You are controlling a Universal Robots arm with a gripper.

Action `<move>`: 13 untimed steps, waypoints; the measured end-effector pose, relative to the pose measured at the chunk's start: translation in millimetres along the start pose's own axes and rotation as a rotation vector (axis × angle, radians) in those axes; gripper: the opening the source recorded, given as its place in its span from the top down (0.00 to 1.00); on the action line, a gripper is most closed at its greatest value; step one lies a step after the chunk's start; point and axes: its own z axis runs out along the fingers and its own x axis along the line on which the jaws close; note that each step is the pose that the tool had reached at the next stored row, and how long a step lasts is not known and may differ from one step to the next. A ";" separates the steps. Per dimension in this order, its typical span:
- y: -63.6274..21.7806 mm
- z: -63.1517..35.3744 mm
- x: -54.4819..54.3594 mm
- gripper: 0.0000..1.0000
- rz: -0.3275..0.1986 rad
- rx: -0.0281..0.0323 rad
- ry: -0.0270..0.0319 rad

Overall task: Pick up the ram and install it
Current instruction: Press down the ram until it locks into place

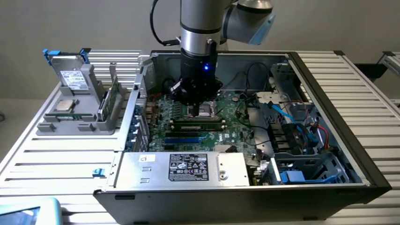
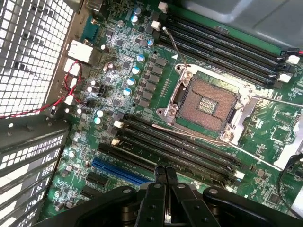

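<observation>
In the exterior view, the gripper [image 1: 201,108] was found low over the motherboard [image 1: 237,123] at frame centre, with the ram [image 1: 198,125] apparently seated in a slot just below. In the wrist view, the fingers [image 2: 160,176] were seen closed together, empty; installation was judged essentially complete.

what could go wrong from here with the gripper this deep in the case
1. The gripper hangs low over the motherboard, right beside the open processor socket. A small sideways drift might scrape its exposed contacts.
2. Its shut fingertips sit above the black memory slots. Pushing down off-line could hit a slot wall.
</observation>
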 end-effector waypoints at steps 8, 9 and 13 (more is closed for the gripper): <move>-0.1 0.0 -0.1 0.89 0.068 0.0284 -0.0143; 0.0 0.1 -0.1 0.89 0.080 0.0286 -0.0157; 0.0 0.0 0.0 0.89 0.126 0.0283 -0.0179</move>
